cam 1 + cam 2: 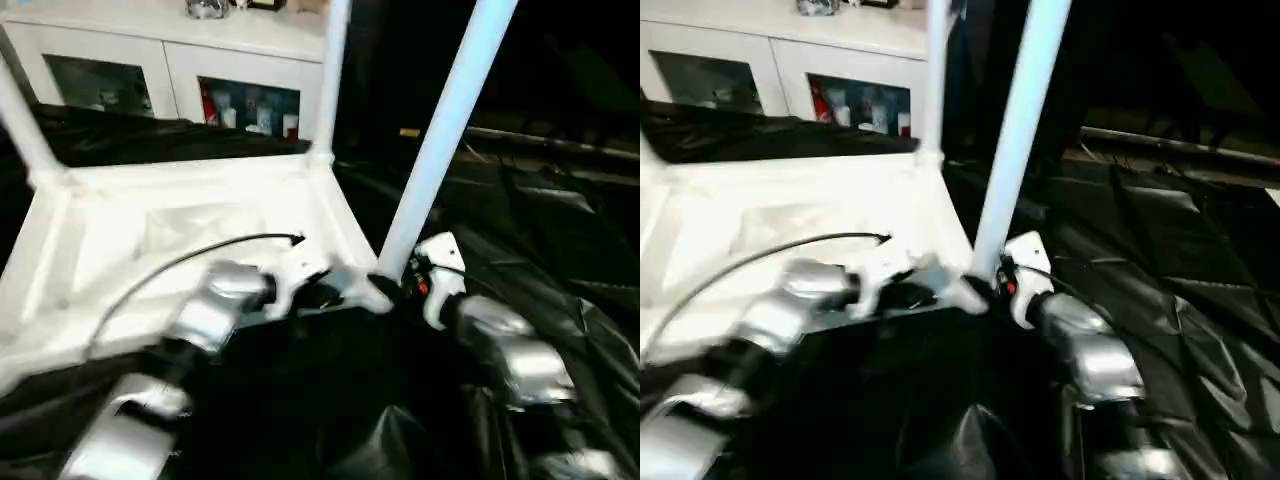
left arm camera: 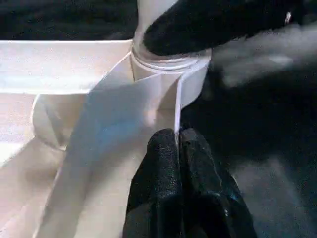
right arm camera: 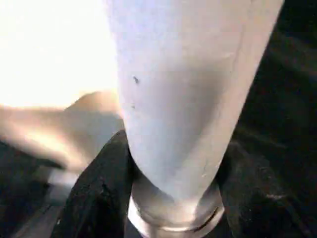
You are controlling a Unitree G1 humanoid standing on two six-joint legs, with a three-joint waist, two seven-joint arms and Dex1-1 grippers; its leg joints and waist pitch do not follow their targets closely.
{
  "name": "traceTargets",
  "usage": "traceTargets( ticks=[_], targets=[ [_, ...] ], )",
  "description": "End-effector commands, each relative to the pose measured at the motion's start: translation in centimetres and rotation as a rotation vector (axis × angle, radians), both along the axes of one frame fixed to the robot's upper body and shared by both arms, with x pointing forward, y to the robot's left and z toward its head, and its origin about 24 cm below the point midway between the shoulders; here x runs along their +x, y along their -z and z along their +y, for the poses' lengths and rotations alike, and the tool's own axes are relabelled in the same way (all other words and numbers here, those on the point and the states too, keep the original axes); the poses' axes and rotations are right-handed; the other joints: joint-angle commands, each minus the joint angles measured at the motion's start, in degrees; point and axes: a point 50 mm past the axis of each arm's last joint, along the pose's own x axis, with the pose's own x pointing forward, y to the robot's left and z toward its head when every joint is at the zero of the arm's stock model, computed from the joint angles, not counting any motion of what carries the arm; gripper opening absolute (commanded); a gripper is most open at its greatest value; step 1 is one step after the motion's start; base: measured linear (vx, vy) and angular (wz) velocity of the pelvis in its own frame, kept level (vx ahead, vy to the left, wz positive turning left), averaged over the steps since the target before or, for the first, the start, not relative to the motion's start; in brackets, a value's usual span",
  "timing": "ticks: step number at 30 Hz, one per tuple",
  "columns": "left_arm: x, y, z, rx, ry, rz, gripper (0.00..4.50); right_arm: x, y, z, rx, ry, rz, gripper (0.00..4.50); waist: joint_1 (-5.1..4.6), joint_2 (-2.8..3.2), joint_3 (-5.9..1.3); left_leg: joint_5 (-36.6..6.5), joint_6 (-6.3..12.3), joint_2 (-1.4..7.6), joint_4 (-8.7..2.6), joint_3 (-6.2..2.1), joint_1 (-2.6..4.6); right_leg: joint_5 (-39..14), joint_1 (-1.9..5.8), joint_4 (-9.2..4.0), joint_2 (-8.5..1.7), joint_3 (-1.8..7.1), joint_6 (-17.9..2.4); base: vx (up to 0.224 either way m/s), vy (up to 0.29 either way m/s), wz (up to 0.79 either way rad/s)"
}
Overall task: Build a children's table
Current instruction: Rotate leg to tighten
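The tabletop [image 1: 190,250] lies underside up on black sheeting [image 1: 560,300], exposing its corner sockets for leg fitting. The right tool [image 3: 173,198] grips the near-corner leg [image 1: 440,130] at its base, apparently to seat it in the socket [image 2: 168,64]. The left tool [image 2: 178,144], fully closed, presses the tabletop rim beside that socket, steadying it.

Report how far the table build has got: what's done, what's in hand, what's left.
Done: the upside-down tabletop carries two standing legs, at the far left corner and the far right corner.
In hand: the right gripper clasps a third leg at the near right socket; the left gripper is pinched shut on the rim there.
Left: the fourth leg, apparently.
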Motion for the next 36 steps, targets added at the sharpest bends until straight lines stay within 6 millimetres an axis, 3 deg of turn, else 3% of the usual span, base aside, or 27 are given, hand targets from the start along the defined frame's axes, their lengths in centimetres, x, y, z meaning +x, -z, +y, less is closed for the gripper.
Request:
traceTargets(
  ticks=[1, 5, 7, 14, 18, 19, 20, 24, 25, 28, 31, 34, 36],
  targets=[
    [-0.9, 0.9, -2.7, -0.008, 0.022, 0.033, 0.0, -0.8, 2.4, 1.0, -0.045, 0.012, 0.119, 2.04, -0.25, 0.51, -2.0, -18.1, -2.38, 4.14, -4.95, -2.93, 0.71, -27.26, 0.88, -6.51, -6.65, 3.57, -6.61, 0.0, 0.0, 0.0],
    [-1.3, 0.6, -4.4, -0.019, 0.07, 0.012, 0.0, -0.8, 1.8, 2.6, -0.036, -0.059, 0.072, 2.04, -0.12, 0.48, -1.9, -18.77, -1.37, 4.04, -5.04, -2.69, 0.86, -25.68, 0.72, -6.69, -6.4, 3.8, -6.08, 0.0, 0.0, 0.0],
    [-1.3, 0.5, -4.6, -0.018, 0.084, 0.007, 0.0, -0.6, 1.5, 2.8, 0.0, -0.065, 0.065, 2.58, 0.02, 0.5, -1.97, -17.44, -0.71, 4.1, -5.12, -2.74, 0.65, -25.2, 0.89, -6.57, -6.43, 3.85, -5.89, 0.0, 0.0, 0.0],
    [-0.8, 0.5, -3.1, -0.003, 0.071, 0.002, 0.0, -0.4, 0.5, 2.1, 0.009, -0.155, 0.024, 3.16, 0.01, 0.61, -1.82, -19.13, -0.65, 4.23, -5.33, -2.95, 0.66, -27.87, 0.78, -6.91, -6.54, 3.67, -5.33, 0.0, 0.0, 0.0],
    [-0.6, 0.2, -2.1, -0.003, 0.102, 0.006, 0.0, -1.0, -0.3, 1.1, -0.002, -0.319, 0.0, 3.23, 0.2, 0.53, -1.83, -16.64, 0.65, 4.25, -5.3, -2.78, 0.37, -25.5, 1.07, -6.77, -6.56, 3.78, -5.77, 0.0, 0.0, 0.0],
    [-0.5, 0.1, -1.6, -0.001, 0.121, 0.009, 0.0, -1.4, -0.6, 0.6, -0.015, -0.388, -0.013, 3.23, 0.54, 0.34, -1.95, -15.13, 1.31, 4.14, -5.13, -2.67, 0.22, -24.47, 1.46, -6.73, -6.56, 3.8, -5.48, 0.0, 0.0, 0.0],
    [-0.5, 0.1, -1.3, 0.002, 0.129, 0.011, 0.0, -1.6, -0.7, 0.3, -0.02, -0.419, -0.017, 3.23, 0.65, 0.31, -2.14, -13.83, 1.72, 4.16, -4.99, -2.56, 0.15, -22.61, 1.59, -6.39, -6.61, 3.9, -5.77, 0.0, 0.0, 0.0],
    [-0.8, -0.2, -0.3, -0.001, 0.216, 0.029, 0.0, -2.5, -1.4, -0.9, -0.04, -0.549, -0.031, 3.23, 0.77, 0.27, -2.68, -6.27, 4.21, 4.14, -4.24, -2.08, -0.41, -6.67, 1.97, -4.46, -6.19, 3.84, -10.48, 0.0, 0.0, 0.0],
    [-1.0, -0.4, 0.1, -0.009, 0.255, 0.034, 0.0, -2.7, -1.5, -1.3, -0.051, -0.583, -0.027, 3.23, 0.86, 0.29, -2.75, -4.57, 4.91, 4.05, -4.17, -2.13, -0.71, -4.09, 2.23, -4.19, -6.2, 3.65, -11.36, 0.0, 0.0, 0.0],
    [-1.7, -0.9, 1.5, -0.034, 0.385, 0.07, 0.0, -3.8, -1.8, -2.8, -0.08, -0.71, 0.024, 3.23, 0.92, 0.42, -2.84, -3.5, 6.64, 4.29, -3.86, -1.98, -0.7, 0.8, 2.31, -3.55, -6.13, 3.57, -13.25, 0.0, 0.0, 0.0],
    [-1.9, -1.0, 2.1, -0.023, 0.418, 0.09, 0.0, -4.1, -2.0, -3.3, -0.092, -0.748, 0.032, 3.23, 0.77, 0.59, -2.79, -4.46, 6.58, 4.45, -3.9, -1.92, -0.44, 0.06, 2.18, -3.55, -6.12, 3.44, -14.4, 0.0, 0.0, 0.0],
    [-2.1, -1.0, 2.6, -0.013, 0.446, 0.122, 0.0, -4.3, -2.1, -3.5, -0.098, -0.779, 0.034, 3.23, 1.04, 0.72, -2.6, -6.56, 5.06, 4.67, -4.06, -1.89, -0.28, -3.66, 2.12, -3.81, -6.2, 3.48, -14.47, 0.0, 0.0, 0.0],
    [-2.5, -1.0, 3.4, -0.006, 0.479, 0.157, 0.0, -4.6, -2.3, -3.5, -0.088, -0.806, 0.044, 3.23, 1.13, 0.36, -2.56, -7.02, 4.29, 4.64, -4.08, -1.81, -0.27, -4.76, 2.12, -3.85, -6.18, 3.55, -14.09, 0.0, 0.0, 0.0]
  ],
)
